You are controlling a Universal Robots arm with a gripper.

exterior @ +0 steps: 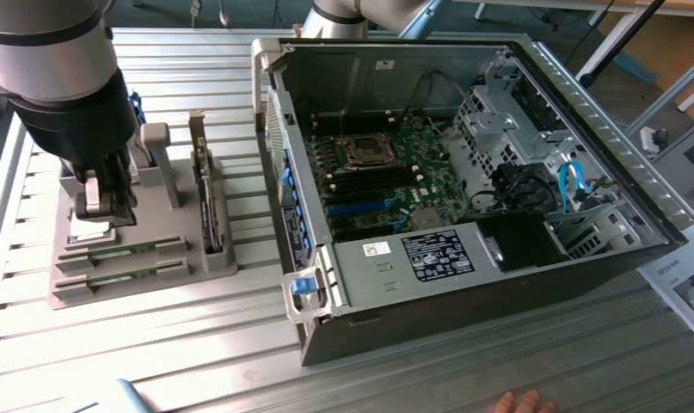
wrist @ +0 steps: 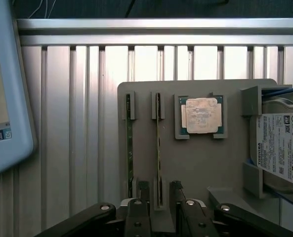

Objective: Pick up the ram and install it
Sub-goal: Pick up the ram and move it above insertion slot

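Ok so the claw (wrist: 159, 190) is part open, sitting low over the near edge of the grey holder (wrist: 195, 168). It has one finger on each side of the ram (wrist: 158, 143), which stands on its thin edge in a slot. Doesn't look gripped yet. The stick's near end is tucked behind the claw, so no idea whether the pads touch it.

My worry: a second stick (wrist: 130, 148) stands just beside it. An off-centre squeeze could knock that one or cock the ram in its slot.

Further along the holder are the processor (wrist: 201, 114) and, at its corner, a hard drive (wrist: 279, 148), cut off. Way beyond, mid-table (exterior: 151, 344), is the open PC case (exterior: 462, 310), and its memory slots are easy to pick out.
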